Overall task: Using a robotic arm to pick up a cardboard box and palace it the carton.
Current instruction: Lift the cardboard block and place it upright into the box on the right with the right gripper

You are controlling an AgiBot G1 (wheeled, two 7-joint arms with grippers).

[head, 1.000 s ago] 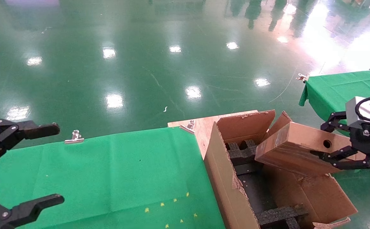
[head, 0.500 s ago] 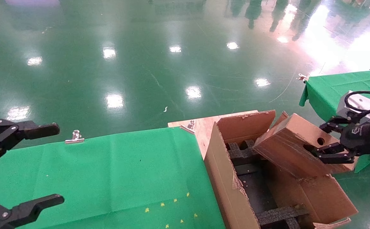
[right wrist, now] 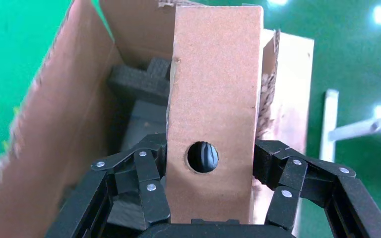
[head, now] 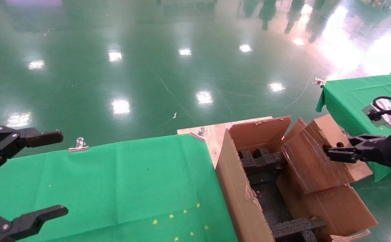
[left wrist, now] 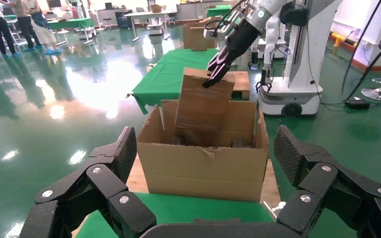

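Right tool (right wrist: 211, 196) pinching cardboard box (head: 320, 154), tilted into carton (head: 246, 198), left tool (head: 20, 174) spread

The big brown corrugated carton (head: 246, 201) is open at the top, so things can go in from above. Its tall flaps (head: 259, 132) stand like walls around the opening. Black foam blocks (head: 259, 159) fill the far end inside, and more black foam (head: 296, 228) sits at the near end; the dark floor between them is bare. The small brown taped cardboard box (head: 313, 161) leans steeply into the opening on the right side, held tight by the right gripper (head: 331, 154), and blocks that side. The green cloth tabletop (head: 114, 188) left of the carton has lots of room. The left gripper (head: 30, 174) hangs wide open over its near left corner.
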